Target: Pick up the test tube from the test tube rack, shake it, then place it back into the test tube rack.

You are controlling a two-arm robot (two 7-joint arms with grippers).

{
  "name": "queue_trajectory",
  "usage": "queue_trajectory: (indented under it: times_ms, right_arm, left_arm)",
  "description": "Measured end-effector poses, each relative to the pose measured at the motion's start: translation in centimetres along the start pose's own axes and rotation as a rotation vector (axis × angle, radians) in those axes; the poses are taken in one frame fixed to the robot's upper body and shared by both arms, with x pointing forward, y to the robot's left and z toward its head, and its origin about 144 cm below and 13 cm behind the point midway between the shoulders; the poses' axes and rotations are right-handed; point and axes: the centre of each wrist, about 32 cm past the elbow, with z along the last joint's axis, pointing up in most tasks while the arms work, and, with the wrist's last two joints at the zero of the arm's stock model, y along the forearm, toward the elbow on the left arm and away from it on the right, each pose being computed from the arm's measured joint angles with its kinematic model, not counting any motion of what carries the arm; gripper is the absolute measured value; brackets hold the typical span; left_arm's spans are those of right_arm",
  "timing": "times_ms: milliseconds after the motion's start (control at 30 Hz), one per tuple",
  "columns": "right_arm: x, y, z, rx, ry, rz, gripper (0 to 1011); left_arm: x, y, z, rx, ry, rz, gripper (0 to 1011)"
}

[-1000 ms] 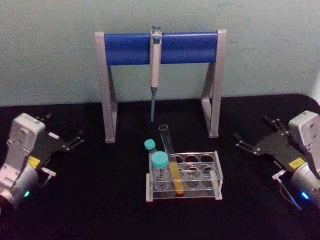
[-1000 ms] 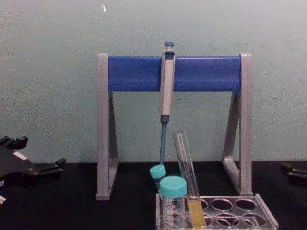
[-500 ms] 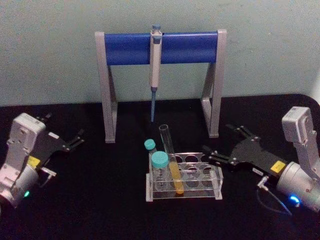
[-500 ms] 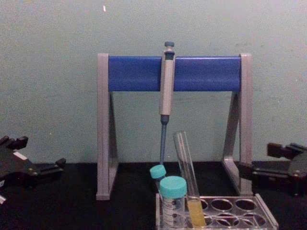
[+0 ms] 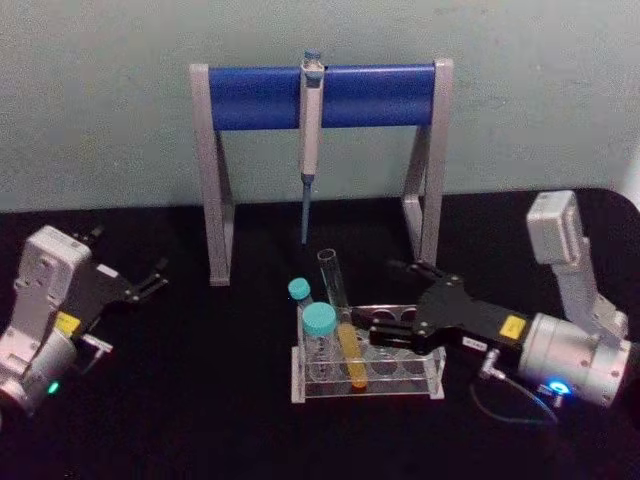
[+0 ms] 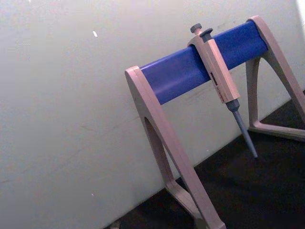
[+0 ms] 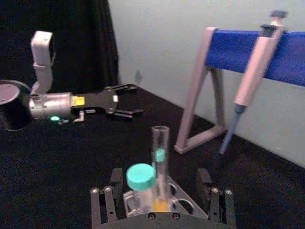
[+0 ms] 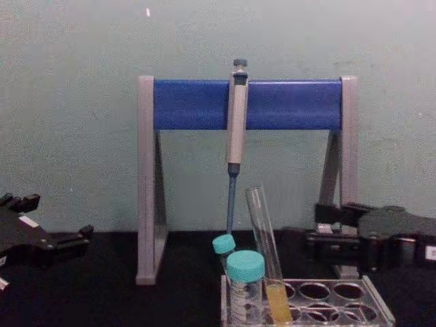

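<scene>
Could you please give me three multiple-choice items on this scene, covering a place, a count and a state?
1. Where is the test tube? A in the test tube rack; B in the right gripper; C lying flat beside it.
2. How many teal-capped tubes stand there? A one; B two; C four.
3. The right gripper's jaws are: A open; B shut on the test tube; C shut on nothing.
Answers: 1 A, it leans in a rack hole; 2 B, two teal caps beside it; 3 A, jaws stand wide apart.
</scene>
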Motion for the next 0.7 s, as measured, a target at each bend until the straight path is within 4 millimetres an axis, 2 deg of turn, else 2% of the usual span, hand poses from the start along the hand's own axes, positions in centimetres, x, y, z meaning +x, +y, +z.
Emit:
queue_trajectory:
  times_ms: [400, 700]
  right_arm:
    - [1.1, 3.2, 0.3, -0.045, 0.012, 0.042, 1000]
    - [1.9, 4.7, 0.3, -0.061, 0.01, 0.05, 1000]
  left_arm:
    - [0.0, 0.0, 0.0, 0.0, 0.0, 0.0, 1001]
    - [0.0, 0.0, 0.0, 0.0, 0.0, 0.0, 1001]
